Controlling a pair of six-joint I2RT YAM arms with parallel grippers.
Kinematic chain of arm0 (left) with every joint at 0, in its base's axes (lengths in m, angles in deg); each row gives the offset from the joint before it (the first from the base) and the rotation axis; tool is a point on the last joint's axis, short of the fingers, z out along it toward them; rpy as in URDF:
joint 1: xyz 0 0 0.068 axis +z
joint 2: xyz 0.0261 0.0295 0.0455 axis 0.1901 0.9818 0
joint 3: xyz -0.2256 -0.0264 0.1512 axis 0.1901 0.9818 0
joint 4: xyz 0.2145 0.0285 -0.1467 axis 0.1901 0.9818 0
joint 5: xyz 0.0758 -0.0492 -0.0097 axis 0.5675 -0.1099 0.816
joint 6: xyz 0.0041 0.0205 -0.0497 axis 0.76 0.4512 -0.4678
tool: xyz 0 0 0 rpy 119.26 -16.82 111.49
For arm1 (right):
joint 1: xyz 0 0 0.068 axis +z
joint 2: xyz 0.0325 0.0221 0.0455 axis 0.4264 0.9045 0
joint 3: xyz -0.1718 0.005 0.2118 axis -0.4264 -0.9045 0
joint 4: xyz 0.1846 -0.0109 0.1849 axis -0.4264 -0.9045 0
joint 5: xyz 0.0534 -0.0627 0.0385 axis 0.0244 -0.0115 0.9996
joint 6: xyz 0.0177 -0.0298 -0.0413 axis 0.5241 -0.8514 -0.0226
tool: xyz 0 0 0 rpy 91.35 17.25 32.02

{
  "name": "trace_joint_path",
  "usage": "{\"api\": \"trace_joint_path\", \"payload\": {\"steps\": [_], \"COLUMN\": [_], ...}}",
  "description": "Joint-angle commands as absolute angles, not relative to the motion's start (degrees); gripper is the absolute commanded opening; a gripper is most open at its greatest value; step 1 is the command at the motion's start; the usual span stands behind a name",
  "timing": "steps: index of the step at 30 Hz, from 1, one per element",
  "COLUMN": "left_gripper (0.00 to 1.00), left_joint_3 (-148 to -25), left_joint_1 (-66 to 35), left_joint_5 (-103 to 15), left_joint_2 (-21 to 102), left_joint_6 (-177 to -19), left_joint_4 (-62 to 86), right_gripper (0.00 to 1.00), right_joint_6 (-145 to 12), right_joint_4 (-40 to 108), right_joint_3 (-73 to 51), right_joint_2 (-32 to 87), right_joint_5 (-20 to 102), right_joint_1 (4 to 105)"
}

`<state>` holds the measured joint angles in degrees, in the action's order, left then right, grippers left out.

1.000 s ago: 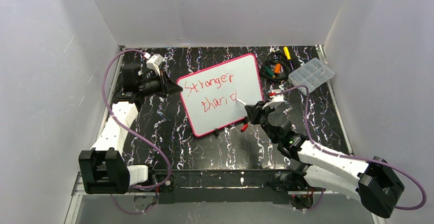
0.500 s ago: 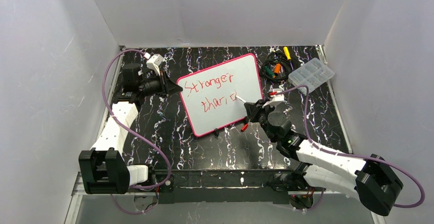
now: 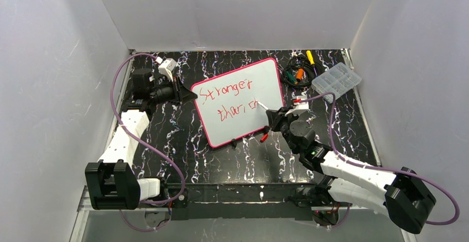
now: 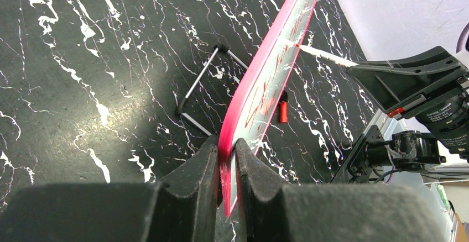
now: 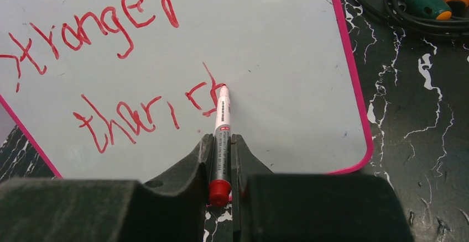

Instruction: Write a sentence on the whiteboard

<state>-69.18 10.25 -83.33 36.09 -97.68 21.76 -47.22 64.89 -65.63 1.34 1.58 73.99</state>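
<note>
The whiteboard (image 3: 262, 79) with its pink border stands propped at a tilt mid-table. My left gripper (image 3: 189, 95) is shut on the board's left edge; the left wrist view shows the pink rim (image 4: 260, 87) pinched between the fingers of the gripper (image 4: 227, 142). The sentence (image 3: 224, 94) in red reads "Stronger than," and then a part-formed letter (image 5: 204, 95). My right gripper (image 5: 221, 138) is shut on a red marker (image 5: 222, 117), whose tip touches the board at that last letter. From above, the marker (image 3: 262, 107) slants out of the right gripper (image 3: 271, 115).
A red marker cap (image 3: 264, 137) lies on the black marbled table below the board. A clear compartment box (image 3: 336, 80) and a tangle of cables with screwdrivers (image 3: 297, 72) sit at the back right. The board's wire stand (image 4: 202, 84) rests behind it. White walls enclose the table.
The marker tip has shifted slightly up and to the right on the board, adding a stroke to the letter after "than,". The left arm has held still.
</note>
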Motion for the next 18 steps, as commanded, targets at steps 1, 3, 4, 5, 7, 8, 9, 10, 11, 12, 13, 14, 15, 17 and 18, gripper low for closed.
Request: {"api": "trace_joint_path", "payload": {"steps": [1,3,4,5,7,8,9,10,11,12,13,14,15,17,18], "left_gripper": [0.00,0.00,0.00,0.00,0.00,0.00,0.00,0.00,0.00,0.00,0.00,0.00,0.00,0.00,0.00], "left_joint_3": [-68.80,-68.79,-68.80,-68.80,-68.80,-68.80,-68.80,-68.80,-68.80,-68.80,-68.80,-68.72,-68.71,-68.65,-68.64], "left_joint_1": [9.73,9.73,9.77,9.73,9.73,9.73,9.73,9.75,9.74,9.73,9.73,9.73,9.73,9.74,9.73], "left_joint_5": [-83.61,-83.61,-83.61,-83.61,-83.61,-83.61,-83.61,-83.61,-83.61,-83.61,-83.61,-83.61,-83.61,-83.54,-83.53], "left_joint_2": [34.85,34.86,34.85,34.81,34.77,34.81,34.78,34.77,34.79,34.78,34.77,34.69,34.68,34.61,34.60], "left_joint_6": [-97.24,-97.27,-97.29,-97.30,-97.24,-97.24,-97.24,-97.24,-97.26,-97.24,-97.29,-97.25,-97.24,-97.25,-97.25], "left_joint_4": [22.54,22.54,22.54,22.54,22.54,22.54,22.54,22.54,22.52,22.53,22.53,22.54,22.54,22.54,22.54], "right_gripper": [0.01,0.01,0.01,0.01,0.01,0.01,0.01,0.01,0.01,0.01,0.01,0.01,0.01,0.01,0.01], "right_joint_6": [-47.76,-47.46,-47.21,-46.87,-46.47,-46.25,-46.18,-46.10,-46.06,-46.08,-46.13,-46.17,-46.29,-46.54,-46.44], "right_joint_4": [64.06,62.66,61.93,61.50,60.55,60.16,59.94,59.81,59.73,59.78,59.79,60.04,60.50,62.26,62.97], "right_joint_3": [-65.51,-65.74,-65.96,-66.25,-66.65,-66.80,-66.93,-67.02,-67.11,-67.05,-66.93,-66.81,-66.71,-67.03,-67.23], "right_joint_2": [0.43,0.37,0.22,-0.10,-0.65,-0.97,-1.24,-1.53,-1.65,-1.82,-1.90,-2.05,-2.23,-2.91,-3.30], "right_joint_5": [0.94,1.47,1.69,1.75,1.76,1.68,1.63,1.59,1.50,1.43,1.41,1.45,1.67,2.47,2.38], "right_joint_1": [73.97,74.02,74.02,74.02,74.02,74.02,74.02,74.02,74.02,74.02,74.02,74.02,74.02,74.02,74.02]}}
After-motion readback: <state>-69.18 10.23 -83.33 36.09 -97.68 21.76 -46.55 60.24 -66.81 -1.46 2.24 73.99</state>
